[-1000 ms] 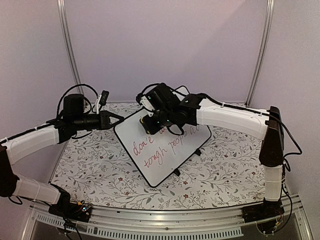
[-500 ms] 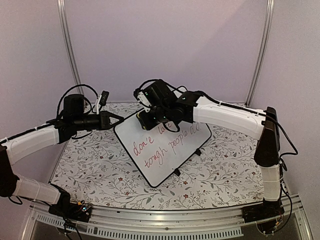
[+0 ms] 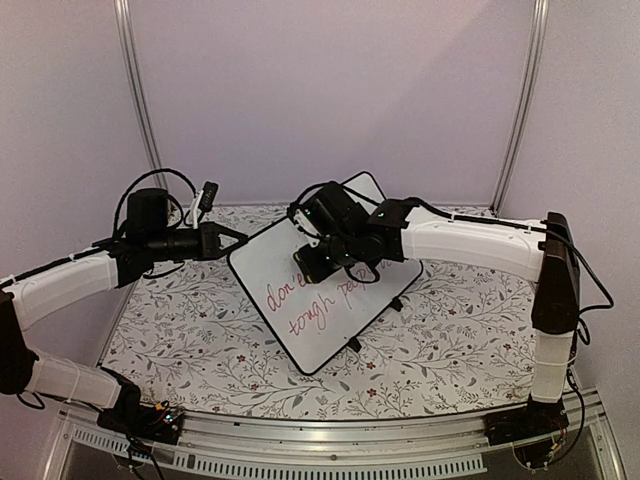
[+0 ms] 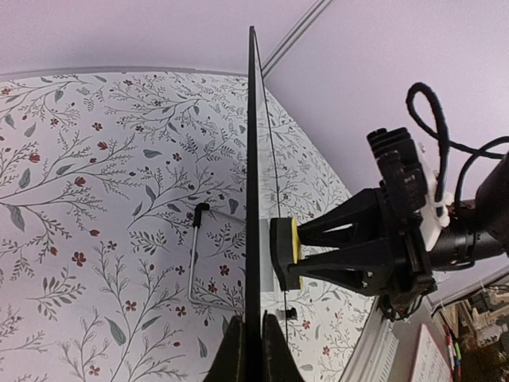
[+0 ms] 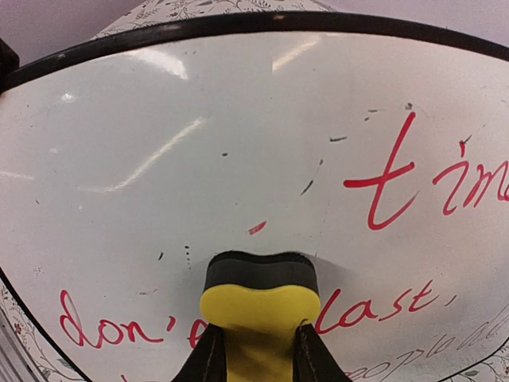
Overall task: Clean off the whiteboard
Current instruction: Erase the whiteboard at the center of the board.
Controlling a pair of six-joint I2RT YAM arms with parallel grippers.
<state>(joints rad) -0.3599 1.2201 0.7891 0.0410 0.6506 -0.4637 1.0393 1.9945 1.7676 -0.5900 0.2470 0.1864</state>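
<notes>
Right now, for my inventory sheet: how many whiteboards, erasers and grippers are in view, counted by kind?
whiteboard: 1
eraser, yellow with a black pad: 1
grippers: 2, the left gripper clamped on the board's edge and the right gripper holding the eraser
Total: 4

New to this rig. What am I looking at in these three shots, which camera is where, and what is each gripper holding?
These are two robot arms, a left arm and a right arm, bolted at the near edge of a table. Each ends in a two-finger gripper. The wide shot comes from a fixed camera above and behind them. The other two come from a camera on each wrist.

On the floral-patterned table stands a tilted whiteboard with red handwriting. The left gripper is shut on the board's edge. The right gripper is shut on a yellow-and-black eraser, whose dark pad appears pressed against the board's face.
</notes>
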